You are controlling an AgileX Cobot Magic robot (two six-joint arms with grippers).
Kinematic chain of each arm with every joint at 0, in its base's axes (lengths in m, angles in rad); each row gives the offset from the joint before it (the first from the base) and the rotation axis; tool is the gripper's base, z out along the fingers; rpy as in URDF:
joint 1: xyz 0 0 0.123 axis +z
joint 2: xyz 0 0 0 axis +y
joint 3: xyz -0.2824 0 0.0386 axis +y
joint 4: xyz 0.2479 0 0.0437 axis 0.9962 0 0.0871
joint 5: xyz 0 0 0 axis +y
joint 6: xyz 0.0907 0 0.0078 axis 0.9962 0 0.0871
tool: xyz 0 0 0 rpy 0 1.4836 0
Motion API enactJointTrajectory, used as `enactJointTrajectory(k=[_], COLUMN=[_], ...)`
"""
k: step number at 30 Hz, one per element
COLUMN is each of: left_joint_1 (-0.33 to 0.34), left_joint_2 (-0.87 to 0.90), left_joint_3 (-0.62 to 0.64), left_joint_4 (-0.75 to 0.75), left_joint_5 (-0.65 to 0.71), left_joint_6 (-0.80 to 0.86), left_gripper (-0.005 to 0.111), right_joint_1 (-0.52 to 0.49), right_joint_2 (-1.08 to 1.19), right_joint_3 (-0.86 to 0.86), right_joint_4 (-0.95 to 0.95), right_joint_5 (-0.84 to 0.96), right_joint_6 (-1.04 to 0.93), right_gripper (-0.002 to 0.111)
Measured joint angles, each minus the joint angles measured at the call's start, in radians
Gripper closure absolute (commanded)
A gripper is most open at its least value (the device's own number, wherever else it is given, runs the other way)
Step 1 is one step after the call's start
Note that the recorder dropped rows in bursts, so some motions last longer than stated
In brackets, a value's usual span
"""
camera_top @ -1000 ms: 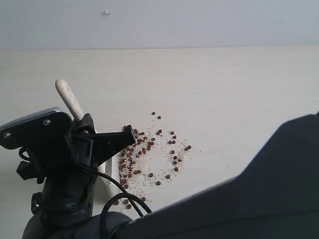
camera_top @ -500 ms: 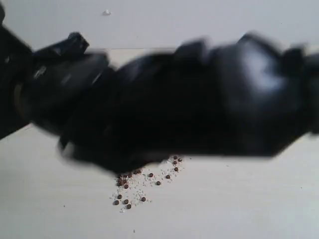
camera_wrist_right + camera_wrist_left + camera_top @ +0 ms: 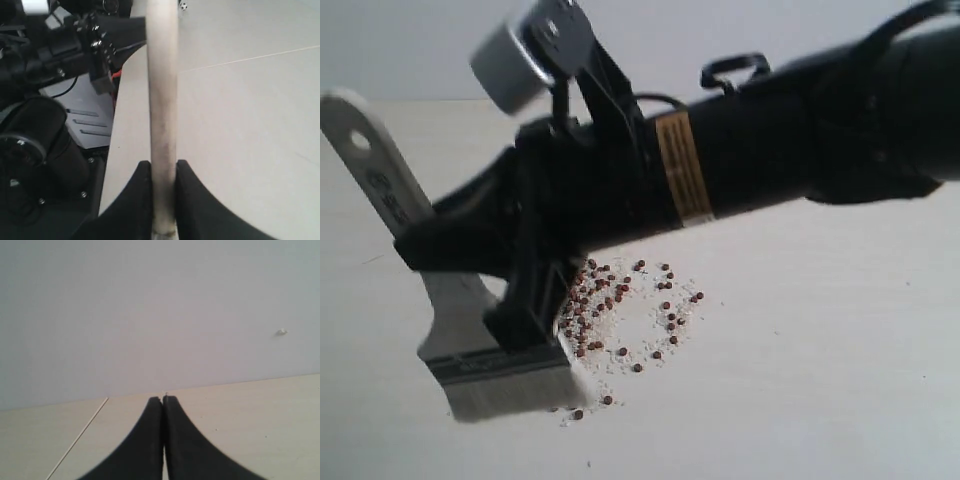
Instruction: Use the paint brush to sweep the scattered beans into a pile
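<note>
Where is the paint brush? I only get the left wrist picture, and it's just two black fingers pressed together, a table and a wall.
Observer: The right gripper has it, pinching the paint brush by its wooden handle.
Operator: Is it touching the beans?
Observer: Its bristles point down at the left edge of the beans in the exterior view. I can't tell if they touch.
Operator: Are the beans in a pile?
Observer: No, they lie spread out in a loose ring, with white grains among them.
</note>
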Motion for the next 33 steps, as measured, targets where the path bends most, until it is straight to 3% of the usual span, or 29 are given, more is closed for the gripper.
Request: enactJointTrajectory(k=[10,33], left_joint_1=[0.000,0.000], left_joint_2=[0.000,0.000], left_joint_3=[0.000,0.000], left_joint_4=[0.000,0.000], left_joint_5=[0.000,0.000], left_joint_6=[0.000,0.000], left_gripper=[0.107,0.107], right_joint_1=[-0.002,-0.009], right_joint_2=[0.061,0.250], right_joint_3=[0.314,0.342], right_joint_4=[0.414,0.822], right_joint_5=[-0.175,-0.203], right_joint_6=[-0.528,-0.850], right_gripper=[0.108,0.108])
